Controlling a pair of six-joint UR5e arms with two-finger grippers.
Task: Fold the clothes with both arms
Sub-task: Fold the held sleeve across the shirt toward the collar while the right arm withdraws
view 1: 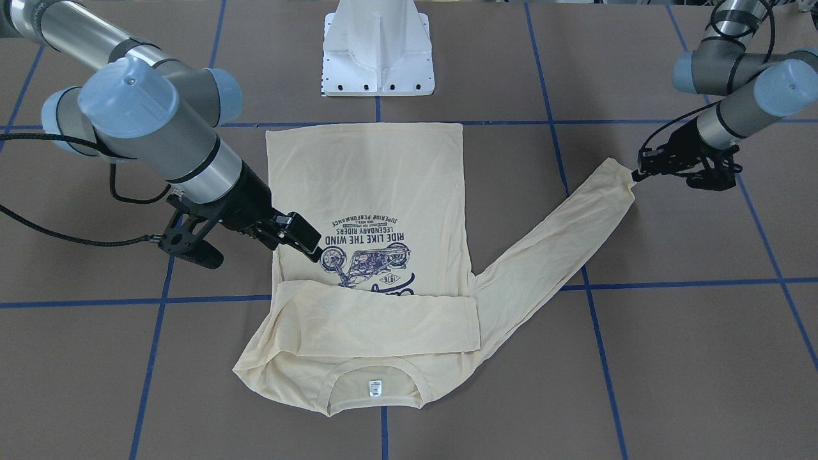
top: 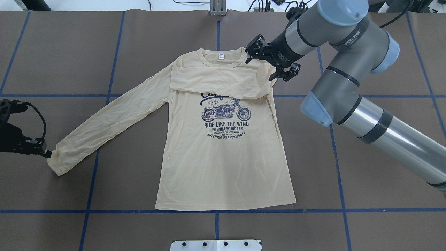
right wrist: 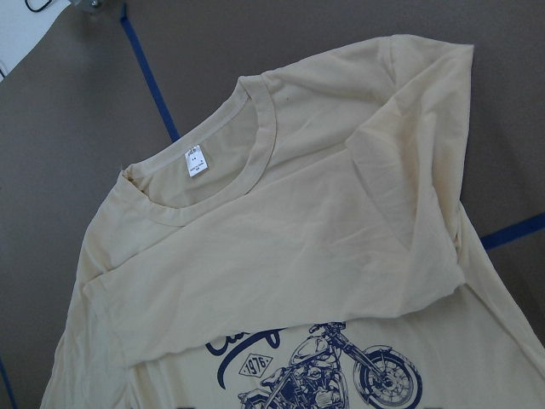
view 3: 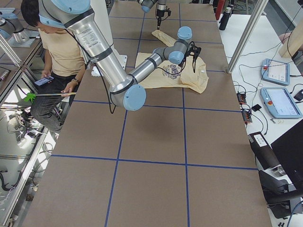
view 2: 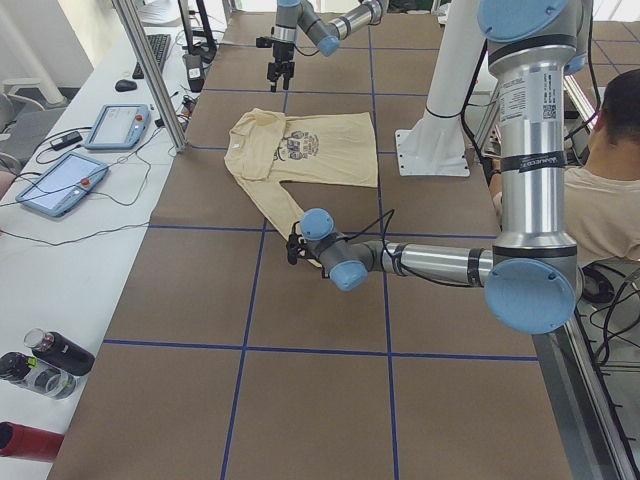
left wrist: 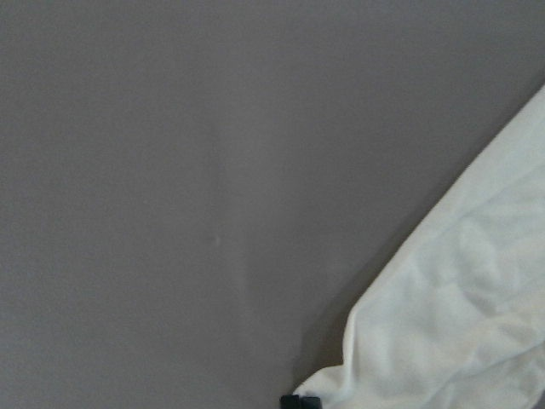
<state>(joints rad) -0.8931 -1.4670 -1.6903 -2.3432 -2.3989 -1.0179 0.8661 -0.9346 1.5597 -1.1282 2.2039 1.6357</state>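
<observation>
T-shirt [top: 226,167] (cream-yellow) flat, one sleeve [top: 216,82] across chest, right hand [top: 268,64] spread empty, left hand [top: 44,152] pinching cuff [top: 56,161]

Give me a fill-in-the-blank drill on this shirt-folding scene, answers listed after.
1. The navy print on the shirt shows a ___.
2. The left tool sits at the ___ of the outstretched sleeve.
3. The other sleeve lies folded across the ___.
4. The right tool has its jaws ___.
Answers: motorcycle; cuff; chest; open.

Robotics lab: teach pendants [view 2: 118,126], blue-taped grid table [top: 69,52].
</observation>
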